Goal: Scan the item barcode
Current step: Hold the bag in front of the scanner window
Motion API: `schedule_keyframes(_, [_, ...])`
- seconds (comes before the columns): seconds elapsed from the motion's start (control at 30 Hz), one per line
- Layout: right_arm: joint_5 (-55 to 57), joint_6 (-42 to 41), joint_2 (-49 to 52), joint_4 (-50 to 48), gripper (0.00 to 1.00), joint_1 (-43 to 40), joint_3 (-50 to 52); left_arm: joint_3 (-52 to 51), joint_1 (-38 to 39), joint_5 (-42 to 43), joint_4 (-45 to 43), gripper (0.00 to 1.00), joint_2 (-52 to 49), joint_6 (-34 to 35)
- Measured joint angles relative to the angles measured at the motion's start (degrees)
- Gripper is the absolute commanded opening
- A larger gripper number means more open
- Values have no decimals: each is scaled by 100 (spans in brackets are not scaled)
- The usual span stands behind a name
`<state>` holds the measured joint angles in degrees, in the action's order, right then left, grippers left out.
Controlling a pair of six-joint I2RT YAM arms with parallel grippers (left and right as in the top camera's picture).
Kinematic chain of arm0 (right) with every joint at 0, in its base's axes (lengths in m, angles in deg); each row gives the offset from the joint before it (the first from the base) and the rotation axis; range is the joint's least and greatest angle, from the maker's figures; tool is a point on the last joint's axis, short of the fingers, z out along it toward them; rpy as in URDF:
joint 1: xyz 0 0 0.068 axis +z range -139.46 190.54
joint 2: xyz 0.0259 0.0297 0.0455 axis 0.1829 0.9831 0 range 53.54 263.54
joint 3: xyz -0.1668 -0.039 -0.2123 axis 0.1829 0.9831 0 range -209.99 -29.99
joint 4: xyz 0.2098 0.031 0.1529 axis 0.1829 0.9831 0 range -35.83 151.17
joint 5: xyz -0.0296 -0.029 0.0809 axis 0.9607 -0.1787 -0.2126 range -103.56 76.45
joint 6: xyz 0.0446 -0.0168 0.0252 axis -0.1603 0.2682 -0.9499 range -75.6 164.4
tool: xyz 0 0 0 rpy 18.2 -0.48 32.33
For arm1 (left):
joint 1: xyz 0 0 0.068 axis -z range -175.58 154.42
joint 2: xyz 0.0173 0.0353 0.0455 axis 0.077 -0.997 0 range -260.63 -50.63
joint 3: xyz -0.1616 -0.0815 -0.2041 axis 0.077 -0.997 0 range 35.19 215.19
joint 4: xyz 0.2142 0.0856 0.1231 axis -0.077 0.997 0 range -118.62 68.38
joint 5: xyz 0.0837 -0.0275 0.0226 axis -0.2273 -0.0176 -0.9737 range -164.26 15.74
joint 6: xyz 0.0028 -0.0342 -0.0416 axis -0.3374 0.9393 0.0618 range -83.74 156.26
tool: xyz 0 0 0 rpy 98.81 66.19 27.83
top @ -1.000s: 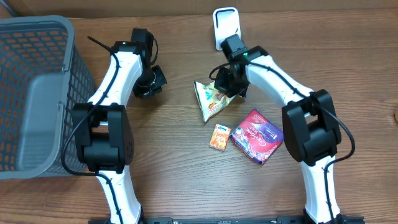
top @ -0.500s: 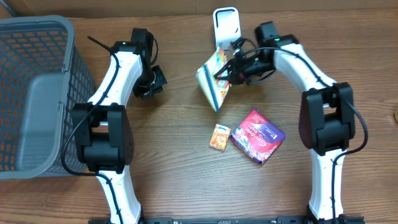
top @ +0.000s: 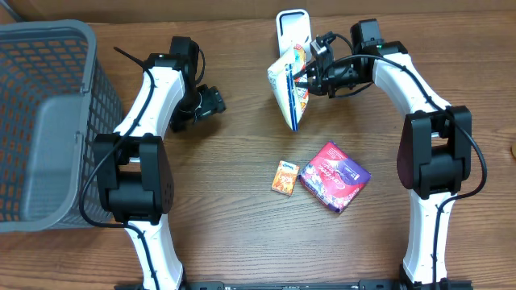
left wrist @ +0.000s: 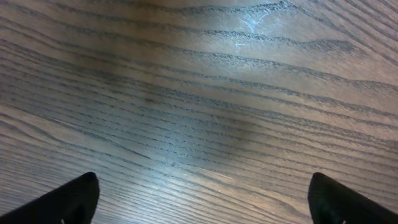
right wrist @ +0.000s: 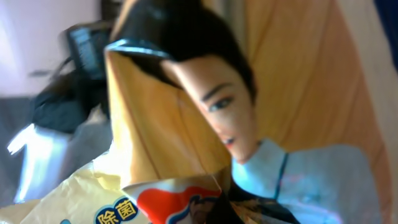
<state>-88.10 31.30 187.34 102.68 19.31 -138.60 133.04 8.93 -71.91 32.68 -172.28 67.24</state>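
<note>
Because the packet (top: 287,90) seems light and floppy, the right gripper (top: 310,78) pinches its edge, while the left gripper (top: 211,102) gapes empty.

"Where's the yellow-and-white crinkly sanitising-product packet (top: 286,89)?"
"Pinched in the right gripper (top: 307,76), tipped on edge — just beside the white rounded scanner stand (top: 292,28). The small orange sachet (top: 285,176) and purple pouch (top: 334,176) lie side by side on the wooden table (top: 226,217)."

free: table (top: 226,201) centre-left | obstacles: basket (top: 48,121) left, purple packet (top: 334,176), orange sachet (top: 285,176) centre-right
</note>
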Motion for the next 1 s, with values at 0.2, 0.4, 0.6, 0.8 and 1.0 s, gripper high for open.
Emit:
schedule_keyframes(0.2, [1714, -343, 0, 363, 4, 0, -396, 0, 0, 0, -2, 100, 0, 0])
schedule_keyframes(0.4, [3840, -424, 0, 807, 4, 44, -1635, 0, 0, 0, -87, 100, 0, 0])
schedule_keyframes(0.6, [5840, -422, 0, 120, 4, 236, -2000, 0, 0, -2, -107, 100, 0, 0])
schedule_keyframes(0.8, [7324, -234, 0, -800, 4, 649, -1993, 0, 0, -2, -133, 100, 0, 0])
schedule_keyframes(1.0, [8174, -848, 0, -1523, 4, 1010, -1993, 0, 0, 0, -136, 100, 0, 0])
